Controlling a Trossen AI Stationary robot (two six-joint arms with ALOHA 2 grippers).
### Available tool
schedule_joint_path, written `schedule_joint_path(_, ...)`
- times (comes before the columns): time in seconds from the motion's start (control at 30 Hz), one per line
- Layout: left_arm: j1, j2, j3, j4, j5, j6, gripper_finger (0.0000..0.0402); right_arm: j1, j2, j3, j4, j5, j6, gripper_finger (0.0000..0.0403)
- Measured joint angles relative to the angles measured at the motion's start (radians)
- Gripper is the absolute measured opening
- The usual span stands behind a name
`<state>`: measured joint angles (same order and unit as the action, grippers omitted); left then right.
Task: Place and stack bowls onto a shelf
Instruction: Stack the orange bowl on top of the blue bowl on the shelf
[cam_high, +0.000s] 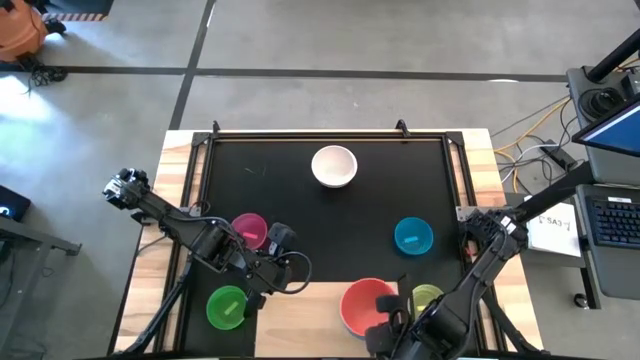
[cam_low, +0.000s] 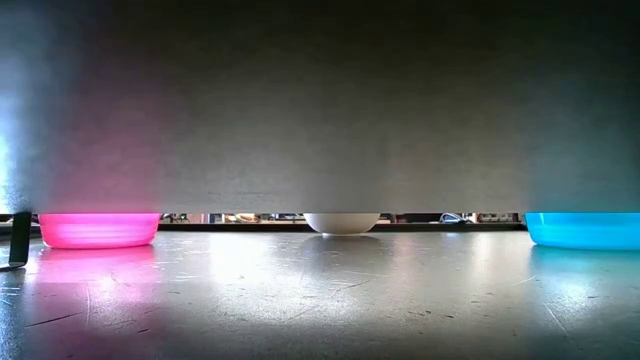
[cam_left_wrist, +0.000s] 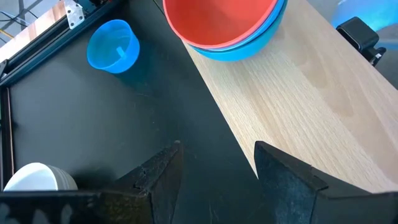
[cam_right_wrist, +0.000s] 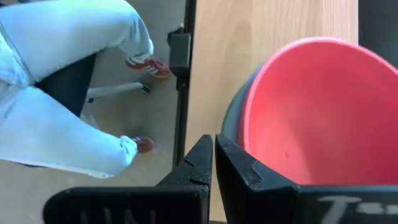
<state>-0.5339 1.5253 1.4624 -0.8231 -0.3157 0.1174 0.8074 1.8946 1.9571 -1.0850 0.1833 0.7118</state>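
Note:
A red bowl (cam_high: 365, 305) sits nested in a grey-blue bowl (cam_right_wrist: 231, 118) on the light-wood shelf (cam_high: 300, 330) at the table's near edge. On the black mat rest a white bowl (cam_high: 334, 165), a magenta bowl (cam_high: 250, 229), a cyan bowl (cam_high: 413, 236) and a green bowl (cam_high: 227, 306). A yellow-green bowl (cam_high: 428, 297) shows beside the right arm. My left gripper (cam_left_wrist: 217, 168) hovers open over the shelf's far edge, left of the red bowl. My right gripper (cam_right_wrist: 214, 155) is shut, just outside the stacked bowls' rim. My right gripper's shut fingers (cam_right_wrist: 239, 168) come level beside the outer rim of the grey-blue bowl (cam_right_wrist: 229, 134), which stands on the shelf with the red bowl inside it. Whether a finger touches that rim, I cannot tell.
Black frame rails (cam_high: 330, 136) border the mat. A person's legs (cam_right_wrist: 68, 106) stand off the table past the shelf. In the low view a dark surface fills the upper part, above the magenta (cam_low: 98, 229), white (cam_low: 341, 222) and cyan (cam_low: 583, 229) bowls.

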Motion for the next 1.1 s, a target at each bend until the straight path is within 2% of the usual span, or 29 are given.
schedule_joint_path(0.37, 0.000, 0.000, 0.000, 0.000, 0.000, -0.004, 0.0183, 0.000, 0.001, -0.091, -0.001, -0.037, 0.056, 0.0008)
schedule_joint_path(0.57, 0.000, 0.000, 0.000, 0.000, 0.000, -0.015, 0.0183, 0.002, 0.001, -0.024, -0.002, -0.104, 0.061, 0.0008)
schedule_joint_path(0.77, 0.000, 0.000, 0.000, 0.000, 0.000, -0.022, 0.0183, 0.005, 0.000, 0.083, -0.086, 0.017, -0.005, 0.0008)
schedule_joint_path(0.93, 0.000, 0.000, 0.000, -0.001, 0.000, -0.026, 0.0183, 0.003, 0.002, 0.056, -0.163, 0.028, -0.014, 0.0008)
schedule_joint_path(1.1, 0.000, 0.000, 0.000, -0.002, 0.000, -0.026, 0.0183, 0.002, 0.006, 0.011, -0.166, 0.026, 0.001, 0.0008)
